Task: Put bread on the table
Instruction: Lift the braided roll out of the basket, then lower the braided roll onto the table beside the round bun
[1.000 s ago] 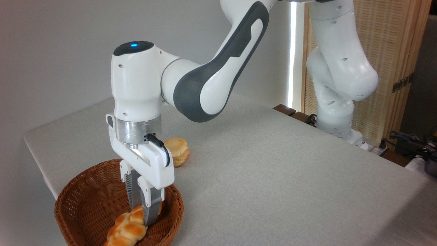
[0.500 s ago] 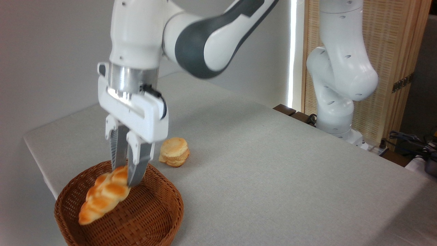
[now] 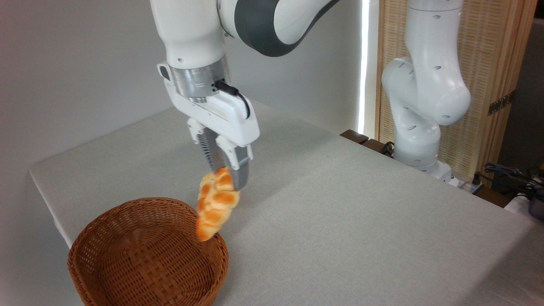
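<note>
Below me at the left, the basket [image 3: 146,250] is sitting empty. My tool [image 3: 227,170] is pinching the bread [image 3: 216,204] by its top end, its long axis dangling over the rim, bare counter [image 3: 340,212] lying rightward.

Lighting: bright, even, diffuse. Source: blown-out white vertical light strip [image 3: 364,63], directly left of the slatted wooden screen [image 3: 484,80]. Shadows: soft, faint. Glare: mild sheen on the glossy white robot arm [image 3: 425,85]. Blur: slight, on the braided golden-orange bread [image 3: 214,204].
</note>
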`<control>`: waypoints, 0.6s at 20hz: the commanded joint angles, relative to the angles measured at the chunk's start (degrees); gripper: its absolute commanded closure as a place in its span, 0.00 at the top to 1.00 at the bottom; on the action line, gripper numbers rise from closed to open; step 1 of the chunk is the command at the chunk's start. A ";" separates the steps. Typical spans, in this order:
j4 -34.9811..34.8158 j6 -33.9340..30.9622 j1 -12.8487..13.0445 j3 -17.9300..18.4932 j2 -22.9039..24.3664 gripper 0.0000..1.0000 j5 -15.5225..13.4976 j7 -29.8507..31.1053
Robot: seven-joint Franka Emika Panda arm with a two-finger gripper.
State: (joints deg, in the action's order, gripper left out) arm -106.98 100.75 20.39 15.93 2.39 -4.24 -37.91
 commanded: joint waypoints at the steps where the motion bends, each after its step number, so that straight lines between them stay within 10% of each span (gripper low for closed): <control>1: -3.67 -3.36 0.27 -0.02 1.82 0.86 -0.51 -0.15; 2: -4.11 -3.37 0.27 -0.02 1.65 1.00 -0.51 -0.15; 12: -4.29 -3.19 3.34 -0.02 -2.48 1.00 -0.51 0.11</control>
State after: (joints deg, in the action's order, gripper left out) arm -111.45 98.17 22.77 15.50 0.92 -4.23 -37.92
